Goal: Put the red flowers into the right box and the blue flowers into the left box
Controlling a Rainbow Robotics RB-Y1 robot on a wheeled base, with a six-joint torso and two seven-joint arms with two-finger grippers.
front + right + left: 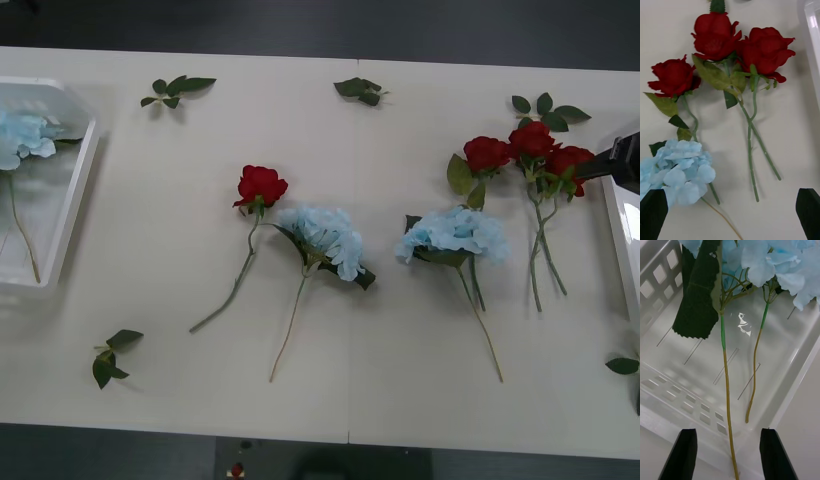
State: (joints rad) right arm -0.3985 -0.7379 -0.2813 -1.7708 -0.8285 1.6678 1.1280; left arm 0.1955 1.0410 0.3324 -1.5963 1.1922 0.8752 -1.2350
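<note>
Where the right end effector (730, 213) hangs, fingers spread wide and holding nothing, over the right-hand end of the table (180, 400), the entry begins.

Item 1, nearest: three red flowers (715, 33) lying together on the table just ahead of those fingers, close to the right edge. Heads point toward the far edge, stems run back toward the near edge; two stems cross partway down. Long axis runs roughly far-to-near, so the fingers look set to straddle a stem crosswise. Right arm is plainly the nearer one.

Item 2: right box (628, 245), white rim at the right edge of the table, just beside the roses. Judged a short sideways carry.

Item 3: blue flower (455, 235), just on the near side of the red cluster, its head near the stem of the leftmost rose; risk of snagging it in a low grasp.

Item 4: second blue flower (325, 238) and a lone red flower (261, 185), mid-table, side by side, stems trailing toward the near edge.

Item 5: left end effector (728, 453), fingers parted and empty, above the left box (75, 205) at the left edge, where blue flowers (763, 262) already lie.

Item 6: loose leaf sprigs (175, 90), scattered; not task stock.
</note>
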